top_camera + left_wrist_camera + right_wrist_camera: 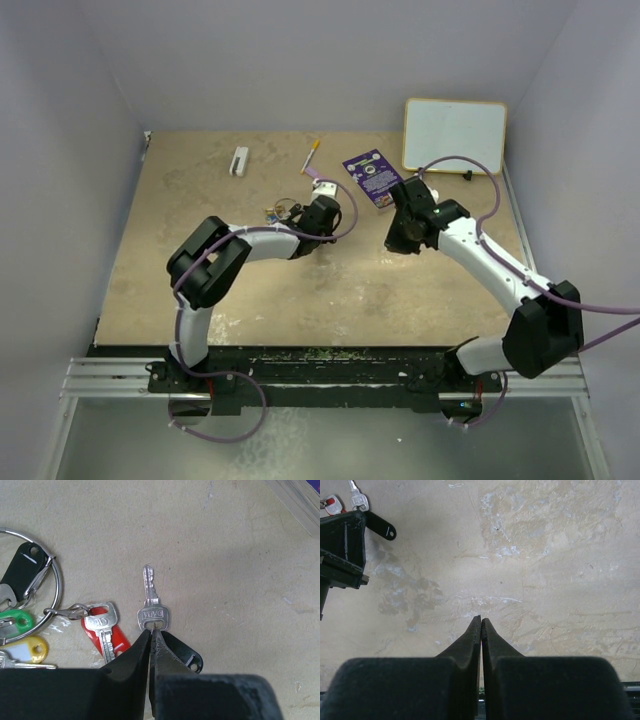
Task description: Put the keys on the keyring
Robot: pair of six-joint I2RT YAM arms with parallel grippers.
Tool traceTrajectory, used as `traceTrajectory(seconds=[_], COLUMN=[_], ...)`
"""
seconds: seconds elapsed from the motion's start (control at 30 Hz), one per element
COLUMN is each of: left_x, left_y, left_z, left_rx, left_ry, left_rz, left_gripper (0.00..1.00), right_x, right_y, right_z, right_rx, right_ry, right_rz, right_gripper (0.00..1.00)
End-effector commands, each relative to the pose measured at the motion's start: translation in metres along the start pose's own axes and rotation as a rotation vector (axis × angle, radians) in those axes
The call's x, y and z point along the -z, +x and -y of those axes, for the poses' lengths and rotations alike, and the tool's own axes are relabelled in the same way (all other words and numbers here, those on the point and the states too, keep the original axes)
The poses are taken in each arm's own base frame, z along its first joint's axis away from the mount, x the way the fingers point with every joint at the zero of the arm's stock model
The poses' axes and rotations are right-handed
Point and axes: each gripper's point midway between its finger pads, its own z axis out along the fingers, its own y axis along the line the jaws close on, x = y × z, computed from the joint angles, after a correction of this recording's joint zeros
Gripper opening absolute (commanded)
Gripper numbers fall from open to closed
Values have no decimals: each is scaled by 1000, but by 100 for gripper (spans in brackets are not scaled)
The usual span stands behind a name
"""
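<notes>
Left claw (151,631) pinched the key (153,611) by its bow edge; it might twist free near the keyring (61,586); right claw (481,621) closed, empty

At the tips of your left claw (151,632), the silver key (154,616) is bright bare metal with a stamped head. Its black tag (183,653), just right of the tips, is smooth, slightly glossy plastic. Left of the claw, the keyring (60,585) is thin polished wire, and the red tag (120,639), green tag (15,616) and yellow tag (30,642) look like shiny moulded plastic. The fingers of that claw and of your right claw (481,619) are matt black and faintly grainy. Ahead of both, the tabletop (235,555) is matt beige, mottled, with pale chalky scuffs.
</notes>
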Motion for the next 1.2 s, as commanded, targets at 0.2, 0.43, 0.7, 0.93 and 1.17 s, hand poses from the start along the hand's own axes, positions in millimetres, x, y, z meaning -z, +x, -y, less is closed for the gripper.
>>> traceTrajectory(seconds=[0.2, 0.43, 0.7, 0.93, 1.17], left_x=[8, 17, 22, 37, 53], left_y=[3, 6, 0, -13, -25], left_z=[46, 79, 86, 76, 79], left_rx=[-75, -187, -351, -358, -249], left_ry=[203, 362, 443, 418, 452], left_rz=[-21, 6, 106, 168, 238], left_gripper=[4, 4, 5, 20, 38], right_x=[12, 14, 17, 18, 19], right_y=[3, 6, 5, 5, 5], right_z=[18, 22, 24, 25, 28], right_rx=[-32, -51, -72, -78, -66], right_ry=[26, 31, 28, 31, 39], right_rz=[33, 38, 55, 59, 59], right_gripper=[0, 0, 0, 5, 6])
